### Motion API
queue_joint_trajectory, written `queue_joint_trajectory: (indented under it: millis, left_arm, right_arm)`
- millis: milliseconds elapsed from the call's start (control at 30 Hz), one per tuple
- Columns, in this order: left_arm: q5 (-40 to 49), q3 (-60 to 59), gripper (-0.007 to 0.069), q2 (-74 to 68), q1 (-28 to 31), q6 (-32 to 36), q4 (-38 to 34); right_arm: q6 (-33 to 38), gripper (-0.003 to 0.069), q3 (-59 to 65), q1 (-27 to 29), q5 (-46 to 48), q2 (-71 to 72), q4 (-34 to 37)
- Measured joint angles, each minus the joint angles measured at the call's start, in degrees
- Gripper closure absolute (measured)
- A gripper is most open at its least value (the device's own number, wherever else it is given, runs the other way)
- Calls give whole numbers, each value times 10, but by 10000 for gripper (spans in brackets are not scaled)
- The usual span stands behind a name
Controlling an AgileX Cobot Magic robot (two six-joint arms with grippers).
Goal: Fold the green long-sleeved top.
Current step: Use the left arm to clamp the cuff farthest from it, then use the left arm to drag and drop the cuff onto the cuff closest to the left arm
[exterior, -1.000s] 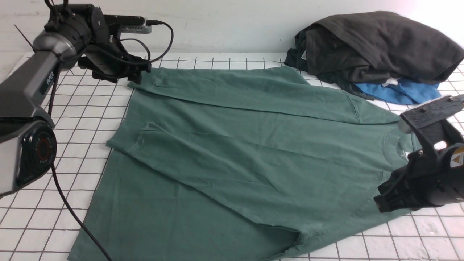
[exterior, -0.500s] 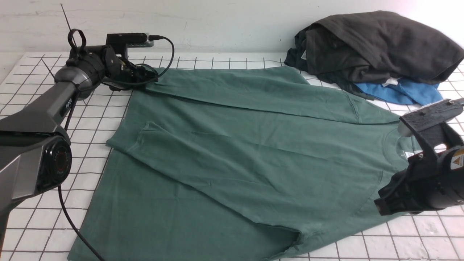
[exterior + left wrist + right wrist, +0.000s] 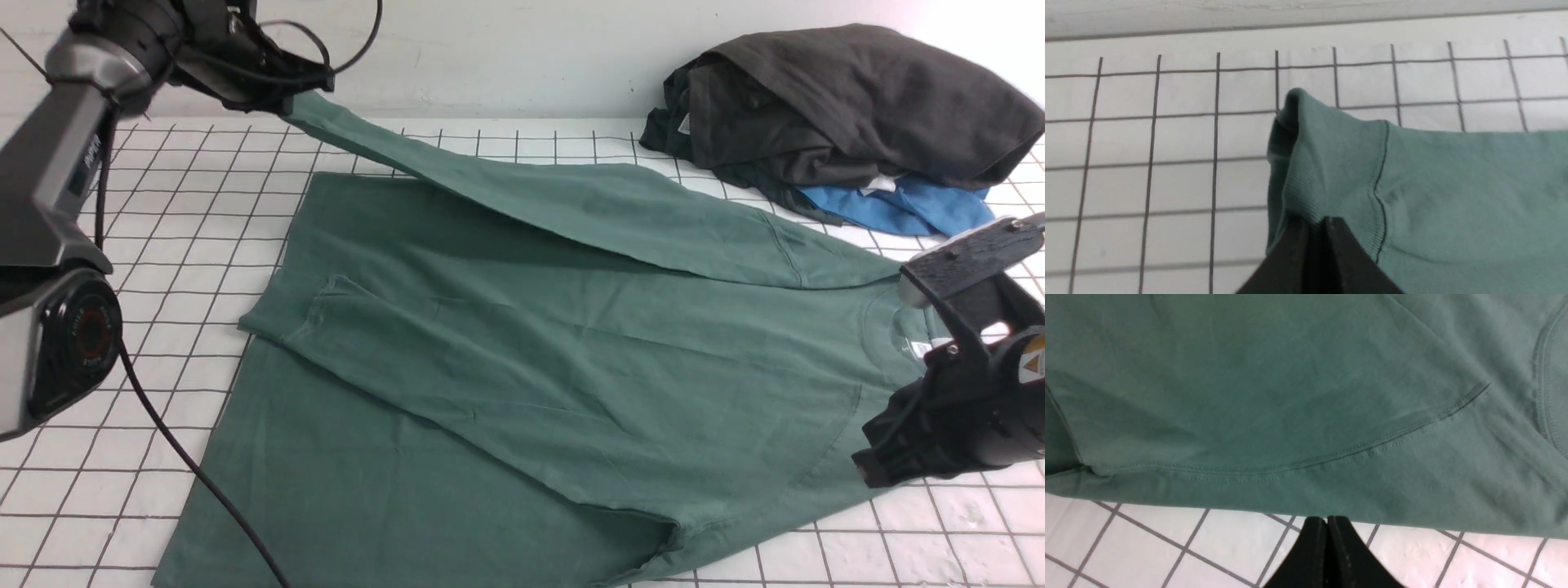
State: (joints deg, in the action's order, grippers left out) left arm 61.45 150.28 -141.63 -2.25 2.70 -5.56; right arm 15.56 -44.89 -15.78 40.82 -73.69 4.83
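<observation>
The left gripper (image 3: 287,100) pinches the cuff end of one sleeve of the green long-sleeved top (image 3: 612,343) and holds it up off the table (image 3: 824,531), at the far left of the front view, in front of the pale wall (image 3: 522,57). Its fingertips are pressed together on the cloth; the wrist view is a little blurred there, so the exact bite of the tips is hard to make out. From the grip the sleeve slopes down to the right, its lower edge hanging over the body of the top and its shoulder end lying by the neckline.

The rest of the top lies spread across the white table with its dark grid lines, the ribbed collar toward the right and the hem toward the left. The other sleeve lies across the body, its cuff at the left edge and its shoulder end near the front.

The right gripper (image 3: 867,472) is pressed shut with nothing between its fingers, above the near right edge of the top. Part of the right arm (image 3: 996,392) blocks the collar area in the front view.

At the far right of the table a dark charcoal garment (image 3: 865,98) lies heaped, with a bright blue garment (image 3: 906,206) showing from under it.
</observation>
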Motion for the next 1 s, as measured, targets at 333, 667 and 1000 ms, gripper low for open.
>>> queue_joint_trajectory:
  millis: [333, 667, 1000]
  left_arm:
    - [100, -158, 609, 69, -66, -2, 3]
    - [103, -179, 609, 243, -104, -10, 43]
    - [43, -565, 604, 312, -80, -53, 89]
  right_arm:
    - [0, 673, 0, 0, -38, 0, -26]
    - [0, 673, 0, 0, -39, 0, -14]
    - [0, 673, 0, 0, -40, 0, 10]
